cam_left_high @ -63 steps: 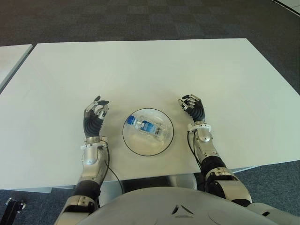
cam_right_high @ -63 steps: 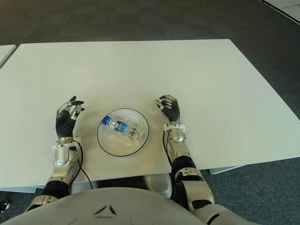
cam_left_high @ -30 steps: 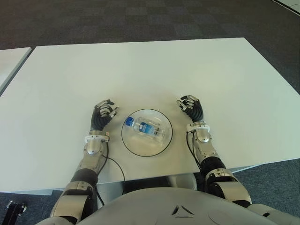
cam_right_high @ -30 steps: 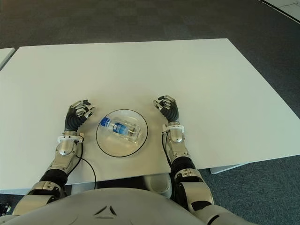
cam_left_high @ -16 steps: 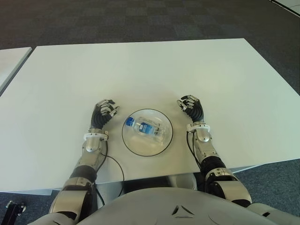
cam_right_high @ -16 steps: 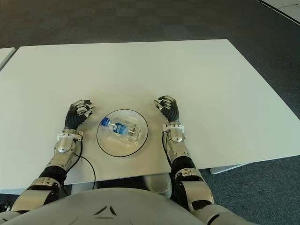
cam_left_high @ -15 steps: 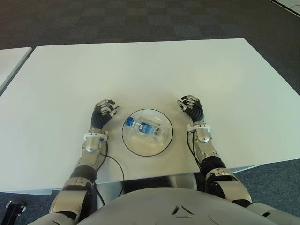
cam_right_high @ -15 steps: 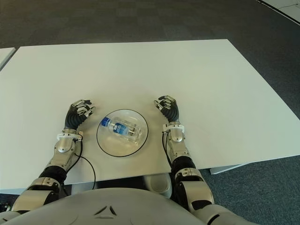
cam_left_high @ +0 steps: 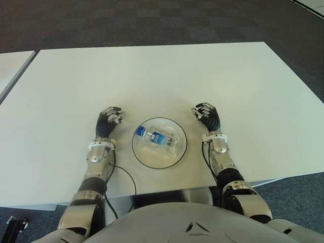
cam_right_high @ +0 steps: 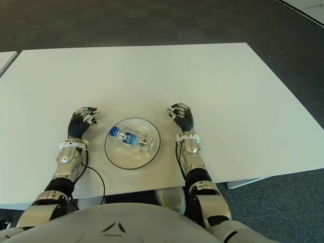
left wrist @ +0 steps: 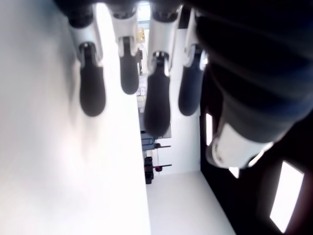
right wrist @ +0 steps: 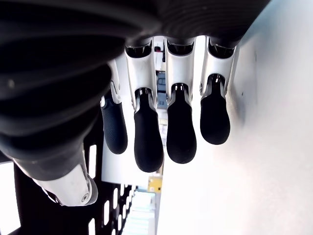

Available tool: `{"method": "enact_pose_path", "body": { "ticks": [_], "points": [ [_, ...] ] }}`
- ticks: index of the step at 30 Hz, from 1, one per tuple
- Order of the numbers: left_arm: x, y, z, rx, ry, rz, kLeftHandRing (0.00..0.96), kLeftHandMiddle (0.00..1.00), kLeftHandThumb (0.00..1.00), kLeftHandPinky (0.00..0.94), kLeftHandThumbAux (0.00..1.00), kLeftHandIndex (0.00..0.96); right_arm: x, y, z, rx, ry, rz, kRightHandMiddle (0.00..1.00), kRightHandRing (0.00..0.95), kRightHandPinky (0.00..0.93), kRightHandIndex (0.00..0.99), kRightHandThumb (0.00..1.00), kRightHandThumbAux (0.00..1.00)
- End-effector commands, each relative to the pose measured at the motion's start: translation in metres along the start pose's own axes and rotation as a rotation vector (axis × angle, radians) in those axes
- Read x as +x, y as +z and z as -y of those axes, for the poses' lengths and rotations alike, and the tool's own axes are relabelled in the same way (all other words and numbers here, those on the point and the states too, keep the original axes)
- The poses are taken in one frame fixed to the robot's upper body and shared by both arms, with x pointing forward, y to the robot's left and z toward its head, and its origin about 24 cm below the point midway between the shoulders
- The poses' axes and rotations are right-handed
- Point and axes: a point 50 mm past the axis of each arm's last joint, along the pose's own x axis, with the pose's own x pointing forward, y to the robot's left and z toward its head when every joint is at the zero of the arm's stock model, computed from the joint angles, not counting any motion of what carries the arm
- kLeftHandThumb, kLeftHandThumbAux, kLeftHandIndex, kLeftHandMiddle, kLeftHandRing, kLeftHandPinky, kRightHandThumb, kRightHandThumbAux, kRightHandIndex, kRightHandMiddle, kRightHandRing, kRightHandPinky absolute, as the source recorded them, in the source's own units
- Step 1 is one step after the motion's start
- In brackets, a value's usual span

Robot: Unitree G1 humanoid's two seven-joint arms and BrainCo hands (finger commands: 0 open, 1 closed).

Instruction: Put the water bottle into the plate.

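A small clear plastic water bottle (cam_left_high: pixel 160 138) with a blue cap and a blue-and-white label lies on its side inside a shallow round plate (cam_left_high: pixel 142 155) of clear glass with a dark rim, its cap end pointing toward the robot's left. The plate sits near the front edge of a large white rectangular table (cam_left_high: pixel 162 76), between the two hands and apart from both.

The left hand (cam_left_high: pixel 108 121) shows just to the left of the plate; its own wrist view shows the black-tipped fingers (left wrist: pixel 92 90) loosely curled with nothing between them — it grips nothing. The right hand (cam_left_high: pixel 207 118) shows to the right of the plate, its fingers (right wrist: pixel 147 139) likewise hanging in a relaxed curl around empty space. Beyond the table lies dark checked carpet (cam_left_high: pixel 152 20).
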Motion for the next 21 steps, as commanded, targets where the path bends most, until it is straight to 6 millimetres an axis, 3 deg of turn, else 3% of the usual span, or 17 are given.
{"method": "enact_pose_path", "body": {
  "ticks": [1, 21],
  "points": [
    [-0.0175, -0.0282, 0.0102, -0.118, -0.003, -0.143, 0.587, 0.603, 0.707, 0.566, 0.711, 0.434, -0.0212, -0.0382, -0.0016, 0.013, -0.005, -0.220, 0.676, 0.663, 0.654, 0.435, 0.708, 0.725],
    [-0.0125, -0.0245, 0.0116, -0.229, 0.023, -0.084, 0.612, 0.621, 0.709, 0.602, 0.710, 0.435, -0.0165, -0.0361, -0.0050, 0.029, -0.013, -0.207, 0.684, 0.672, 0.666, 0.435, 0.709, 0.725]
  ]
}}
